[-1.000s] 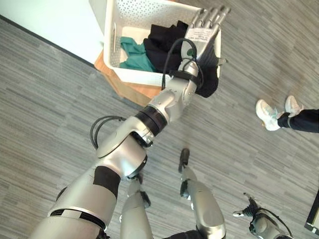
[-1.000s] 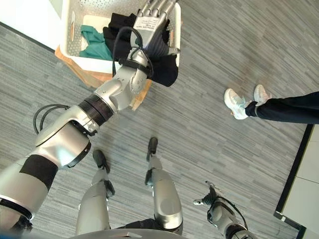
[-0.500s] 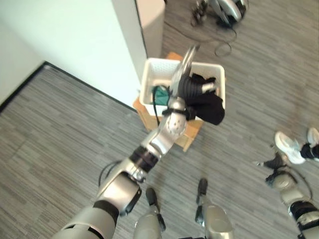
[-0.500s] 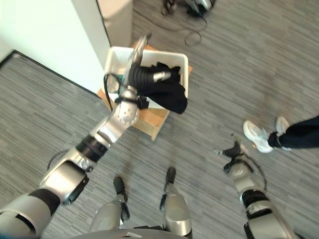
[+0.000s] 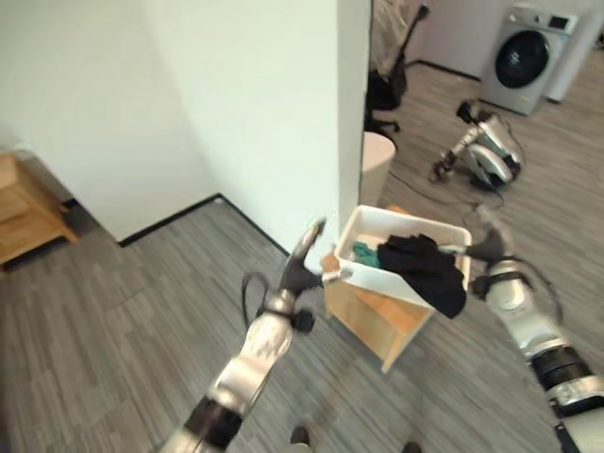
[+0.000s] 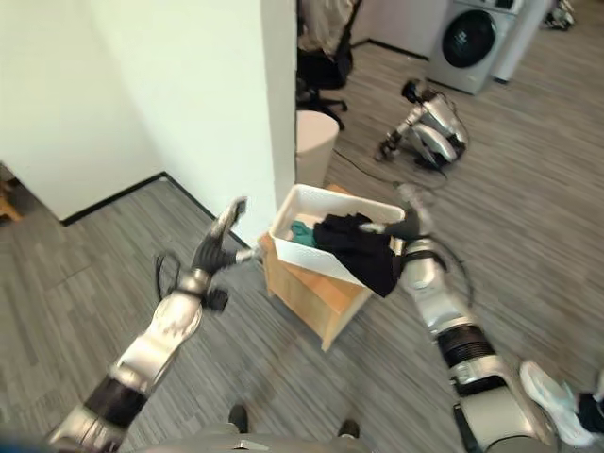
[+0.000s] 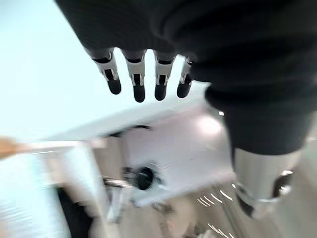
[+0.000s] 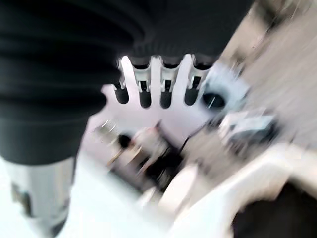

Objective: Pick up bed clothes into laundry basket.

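Left eye view: the left hand (image 5: 304, 262), released and empty, is now drawn back beside the white laundry basket (image 5: 363, 272); the right hand (image 5: 483, 247) is open too. Dark clothes (image 5: 429, 274) are left draped over the basket's rim, suggesting delivery.

A laundry basket (image 5: 357, 272) sits on a low wooden stand (image 5: 377, 326) just right of a wall corner (image 5: 351, 113), with clothes (image 5: 425, 269) in it draping over its right rim, a bin (image 5: 377, 165) behind it, and a washing machine (image 5: 522, 58) far behind to the right.
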